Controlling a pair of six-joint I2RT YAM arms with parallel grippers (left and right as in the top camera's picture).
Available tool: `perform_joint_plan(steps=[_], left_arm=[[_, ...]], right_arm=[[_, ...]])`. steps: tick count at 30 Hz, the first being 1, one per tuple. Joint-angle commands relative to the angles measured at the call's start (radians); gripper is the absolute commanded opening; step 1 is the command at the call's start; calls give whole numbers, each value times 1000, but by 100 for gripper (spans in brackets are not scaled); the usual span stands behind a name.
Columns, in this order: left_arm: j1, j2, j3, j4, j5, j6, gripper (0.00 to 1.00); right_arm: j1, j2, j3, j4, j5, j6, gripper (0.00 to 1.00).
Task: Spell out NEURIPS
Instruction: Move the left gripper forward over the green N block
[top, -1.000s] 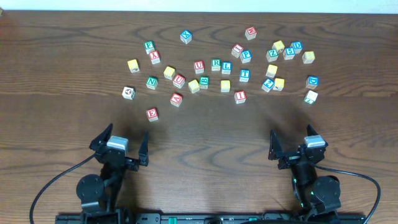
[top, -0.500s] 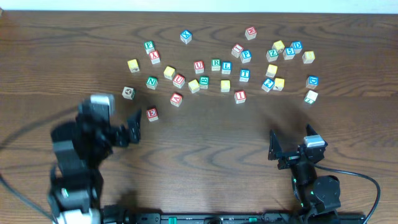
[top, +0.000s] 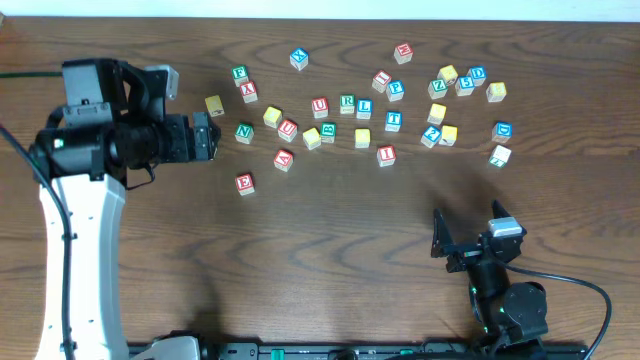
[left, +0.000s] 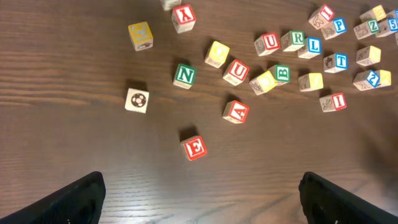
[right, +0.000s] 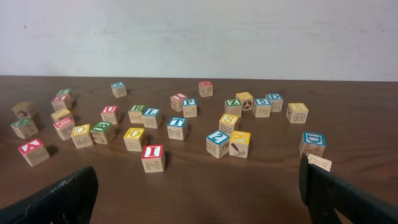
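Left gripper (top: 203, 137) gaping, holding nothing, just left of the green N block (top: 244, 132). Right gripper (top: 470, 235) likewise gaping, well apart from the red I block (top: 386, 155).

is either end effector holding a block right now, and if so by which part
Nothing is held. The left end effector and the right end effector are both open and empty.

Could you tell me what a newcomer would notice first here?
Bright lettered cubes lie scattered across the far half of the table. The left arm hangs over their left end, left gripper, jaws open, beside the green N cube; the right gripper sits open near the front.
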Motion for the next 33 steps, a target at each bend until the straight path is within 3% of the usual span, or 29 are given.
perform_joint_plan(steps=[1,13,19,28,33], left_arm=[[3,4,26,-23,-1,16,98],[-3,4,26,-26,40,53,98],[-87,42,55,-28,-119,15,98],[-174,336,382,-148,-190,-26,98],[-174,433,455,-150,-195,-60,98]], right_arm=[[-8,-4,-1,-5,-2,-6,99],[-8,-4,-1,-5,-2,-6,99],[-8,-4,-1,-4,-2,-6,99],[-8,-4,-1,-4,-2,-6,99],[-8,-4,-1,-5,-2,-6,99]])
